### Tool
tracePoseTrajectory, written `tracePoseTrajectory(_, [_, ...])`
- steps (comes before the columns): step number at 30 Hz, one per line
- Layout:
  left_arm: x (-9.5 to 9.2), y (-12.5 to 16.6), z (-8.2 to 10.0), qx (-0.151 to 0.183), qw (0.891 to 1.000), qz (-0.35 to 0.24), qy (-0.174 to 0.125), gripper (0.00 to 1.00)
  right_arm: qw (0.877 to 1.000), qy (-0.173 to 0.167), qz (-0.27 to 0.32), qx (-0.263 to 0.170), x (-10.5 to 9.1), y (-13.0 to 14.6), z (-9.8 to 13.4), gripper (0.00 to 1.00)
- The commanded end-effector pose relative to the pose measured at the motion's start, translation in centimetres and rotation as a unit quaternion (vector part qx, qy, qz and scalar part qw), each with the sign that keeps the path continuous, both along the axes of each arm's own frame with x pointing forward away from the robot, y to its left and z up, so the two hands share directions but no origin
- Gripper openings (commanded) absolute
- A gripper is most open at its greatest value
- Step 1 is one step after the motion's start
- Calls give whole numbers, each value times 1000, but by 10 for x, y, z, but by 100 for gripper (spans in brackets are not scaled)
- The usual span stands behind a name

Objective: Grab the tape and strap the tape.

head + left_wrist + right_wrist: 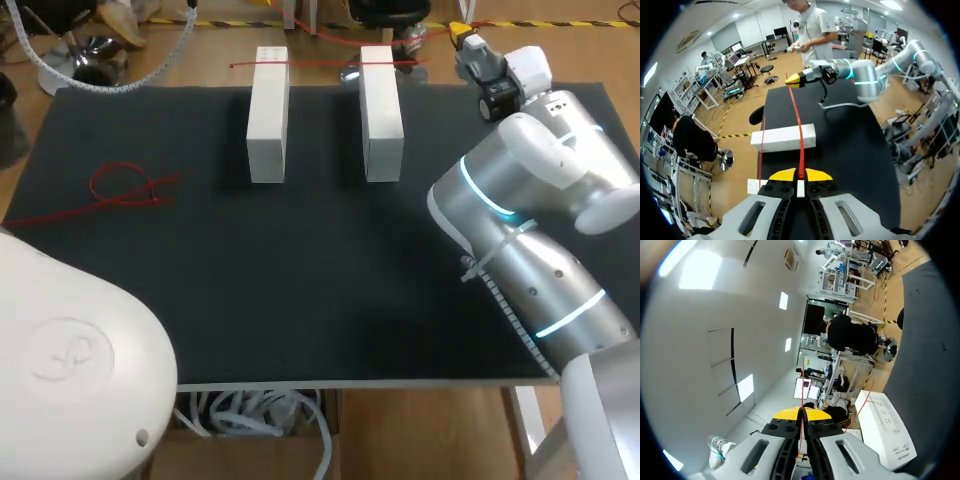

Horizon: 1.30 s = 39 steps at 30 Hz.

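Left wrist view, nearest first: the left gripper (pixel 800 176) has its yellow tips pressed together on the red tape (pixel 799 125), pinching one end. From there the tape runs straight ahead, clear of the mat (pixel 850 150), over a white block (pixel 785 138) lying crosswise, and on to the right gripper (pixel 794 79) at the far end of the table. The right wrist view shows those fingers likewise closed on a thin red strand that leaves from between them. So the tape hangs as a slack curve between the two arms.

A second strand (pixel 761 150) crosses the block's other end, apart from the held tape. In the head view it looks to be the red line over the far ends of the left block (pixel 268 115) and the right block (pixel 381 110). The left gripper does not show there. A knotted strand (pixel 130 187) lies on the mat well off to the left.

As I judge it, the grab is done and the strapping is in hand. To do it well, both arms should come down together so the tape meets the block tops square, not slanted. The pull should be firm but gentle, since the blocks stand free and a hard tug could tip or drag them. Neither pinch should loosen until the tape is seated, and it should land clear of the second strand.
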<state>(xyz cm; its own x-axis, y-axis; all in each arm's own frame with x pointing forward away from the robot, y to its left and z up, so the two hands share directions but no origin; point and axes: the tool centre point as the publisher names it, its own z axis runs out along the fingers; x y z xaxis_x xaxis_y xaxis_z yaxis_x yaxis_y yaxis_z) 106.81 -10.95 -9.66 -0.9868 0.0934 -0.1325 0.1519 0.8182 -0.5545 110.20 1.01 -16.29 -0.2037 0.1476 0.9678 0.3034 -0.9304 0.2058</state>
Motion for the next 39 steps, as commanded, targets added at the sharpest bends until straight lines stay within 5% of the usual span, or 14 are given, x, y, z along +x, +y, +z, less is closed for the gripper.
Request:
tracePoseTrajectory(1, [2, -7, 7, 72, 997, -2, 25, 0, 1000, 8, 9, -7, 1, -2, 3, 0])
tracePoseTrajectory(8, [-1, -8, 0, 153, 986, -6, 68, 0, 1000, 5, 15, -18, 2, -1, 4, 0])
tracePoseTrajectory(20, [7, -23, 23, 149, 988, -9, 35, 0, 999, 6, 17, -33, 1, -4, 1, 0])
tracePoseTrajectory(24, [8, -27, 35, 184, 983, -7, -6, 0, 999, 6, 24, -43, 0, -4, 0, 0])
tracePoseTrajectory(31, [8, -34, 41, 161, 987, -10, 2, 0, 998, 7, 33, -61, 0, -4, -2, 0])
tracePoseTrajectory(36, [9, -38, 47, 159, 987, -19, -5, 0, 994, 15, 49, -99, -2, -4, -4, 0])
tracePoseTrajectory(39, [9, -37, 44, 158, 987, -21, -3, 0, 984, 27, 74, -159, -3, -2, -5, 0])
